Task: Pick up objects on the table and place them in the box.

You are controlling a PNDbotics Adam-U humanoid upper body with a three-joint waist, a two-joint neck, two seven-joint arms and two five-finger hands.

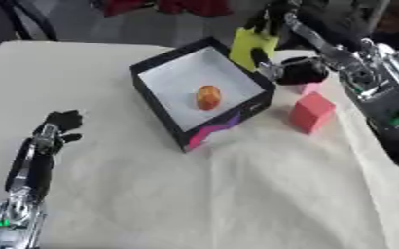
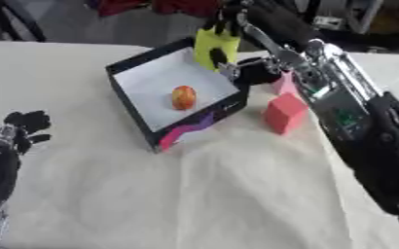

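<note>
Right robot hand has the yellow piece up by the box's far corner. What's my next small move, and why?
Probably ease the right robot hand leftward until the yellow piece hangs over the white floor of the box, then let go. The piece sits at the box's far right corner rim, so releasing now might drop it outside. The orange ball already lies inside.

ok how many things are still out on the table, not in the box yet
2 that show: a red block on the cloth right of the box, and a pink piece just behind it. The right hand may hide others.

No text, label or number can be read anywhere.
</note>
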